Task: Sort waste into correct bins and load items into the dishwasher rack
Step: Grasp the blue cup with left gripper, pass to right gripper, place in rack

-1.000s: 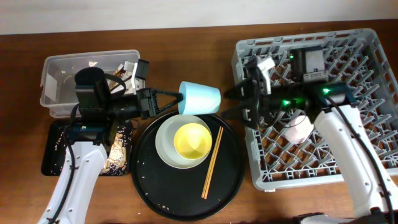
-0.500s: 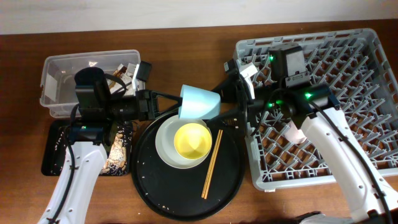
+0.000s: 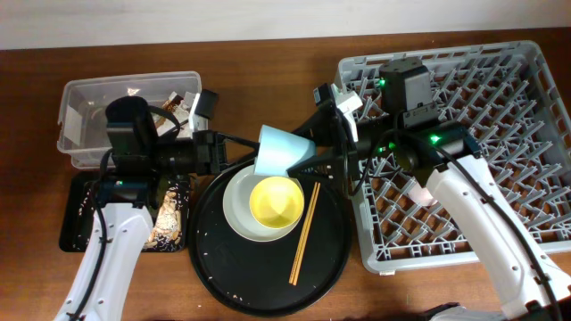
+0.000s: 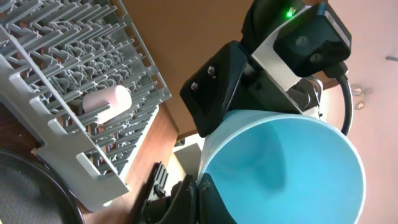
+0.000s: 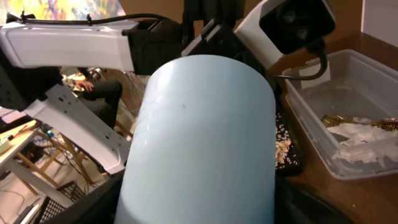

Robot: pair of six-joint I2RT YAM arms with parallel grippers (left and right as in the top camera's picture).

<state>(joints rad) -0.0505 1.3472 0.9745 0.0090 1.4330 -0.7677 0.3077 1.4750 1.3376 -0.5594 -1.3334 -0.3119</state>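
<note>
While the left gripper [image 3: 256, 151] pinches the light blue cup [image 3: 280, 148], the right gripper [image 3: 310, 153] straddles it, fingers apart.

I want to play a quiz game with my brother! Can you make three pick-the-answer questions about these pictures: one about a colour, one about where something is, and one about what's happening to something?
1. What colour is the bowl on the plate?
A red
B yellow
C green

2. Where is the pink cup?
A in the dishwasher rack
B in the bowl
C on the plate

3. The light blue cup is
A lying in the rack
B standing on the plate
C held up by the left gripper

Answers:
1. B: the overhead view shows it yellow.
2. A: it lies among the rack's pegs.
3. C: the left gripper pinches its rim in mid-air.
</note>
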